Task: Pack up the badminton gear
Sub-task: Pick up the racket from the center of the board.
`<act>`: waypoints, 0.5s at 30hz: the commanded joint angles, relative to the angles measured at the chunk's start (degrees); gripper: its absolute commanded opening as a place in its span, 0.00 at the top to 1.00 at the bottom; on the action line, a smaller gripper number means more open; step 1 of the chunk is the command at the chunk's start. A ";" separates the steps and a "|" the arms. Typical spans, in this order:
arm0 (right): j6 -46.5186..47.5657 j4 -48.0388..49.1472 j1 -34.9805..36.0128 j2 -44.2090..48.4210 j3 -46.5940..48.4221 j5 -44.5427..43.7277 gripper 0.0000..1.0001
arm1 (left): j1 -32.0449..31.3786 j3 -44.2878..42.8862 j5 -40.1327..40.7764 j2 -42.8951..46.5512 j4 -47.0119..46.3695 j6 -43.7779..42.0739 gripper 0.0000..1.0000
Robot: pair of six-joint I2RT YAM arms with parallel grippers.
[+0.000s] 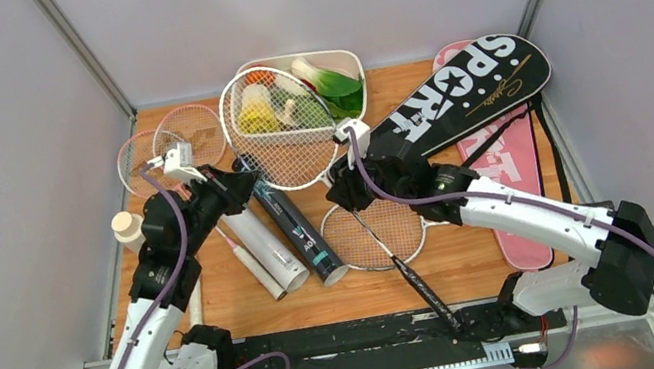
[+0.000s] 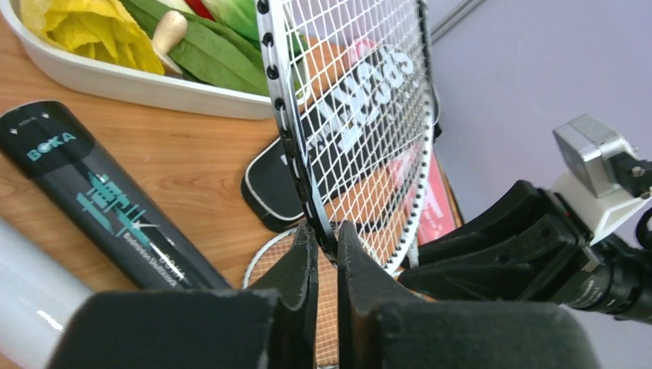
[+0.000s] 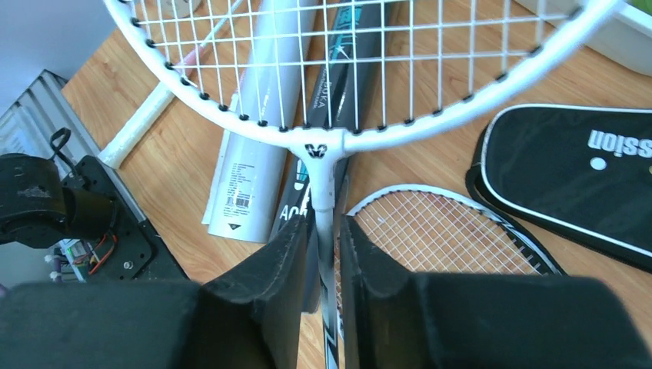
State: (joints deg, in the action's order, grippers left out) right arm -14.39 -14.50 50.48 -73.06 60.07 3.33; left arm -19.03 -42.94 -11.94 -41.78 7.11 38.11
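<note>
White-framed racquet [image 1: 282, 136] hangs above the mid tabletop [image 1: 464, 267], likely light and stiff, its strings delicate. Left pincer [image 2: 327, 237] clamps the head's rim. Right pincer [image 3: 327, 231] straddles the shaft below the throat; pressing or not, I cannot tell. Shaft seems the safer hold.

The table [image 1: 352, 294] was light wood-grain board, smooth with a low sheen. The black tube [image 2: 108, 215] looked like glossy printed plastic; the white tube [image 3: 257, 154] was smooth and shiny, with a printed label. The white racquet [image 3: 319, 150] had a glossy painted frame and taut cord strings. The black cover [image 3: 569, 184] was matt cloth with smooth white piping. The tray [image 2: 154, 88] at the table's far edge was glossy white plastic, the fingers [image 2: 296, 269] of the left gripper [image 2: 327, 231] matt black
</note>
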 commanded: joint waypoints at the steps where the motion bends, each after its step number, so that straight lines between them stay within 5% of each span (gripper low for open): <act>1: -1.58 7.56 -0.85 2.21 -1.32 5.71 0.65 | 0.22 1.33 -0.70 1.02 -8.57 -0.12 0.99; 4: -3.11 8.90 -4.91 5.37 -4.70 15.76 0.36 | 0.22 0.33 -2.45 1.06 -10.80 -3.82 1.00; 6: -4.56 11.32 -8.87 7.58 -8.18 25.75 0.28 | 0.22 -0.75 -3.98 0.74 -11.66 -5.52 1.00; 15: -12.56 27.44 -16.38 11.51 -18.98 46.93 0.41 | 0.22 -4.32 -12.97 -3.72 -14.88 -5.39 1.00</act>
State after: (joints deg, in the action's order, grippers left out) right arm -21.43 1.06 34.26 -63.24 43.11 37.93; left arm -19.03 -45.04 -19.68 -44.38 -2.24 39.20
